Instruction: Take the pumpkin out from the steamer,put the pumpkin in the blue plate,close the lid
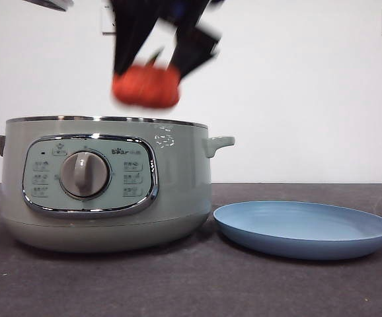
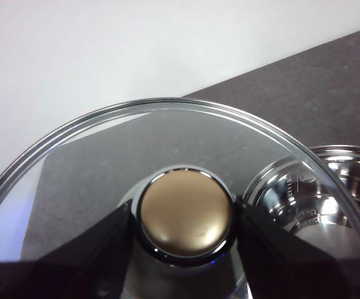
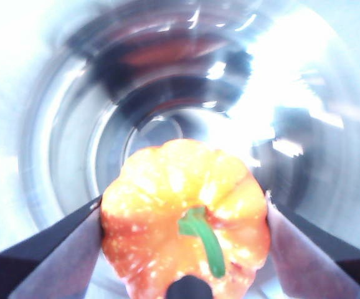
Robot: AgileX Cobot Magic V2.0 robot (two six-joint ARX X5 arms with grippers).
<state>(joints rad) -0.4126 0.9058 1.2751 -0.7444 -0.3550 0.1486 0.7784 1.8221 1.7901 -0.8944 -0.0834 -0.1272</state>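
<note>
Orange pumpkin (image 3: 186,240) clamped in my right gripper (image 1: 156,71), above the steamer (image 1: 105,181) | my left gripper (image 2: 183,221) grips the lid (image 2: 167,124) knob | blue plate (image 1: 303,228) beside steamer

Motion blur smears the pumpkin (image 1: 146,86); glare whitens the steamer (image 3: 167,93) interior.
</note>
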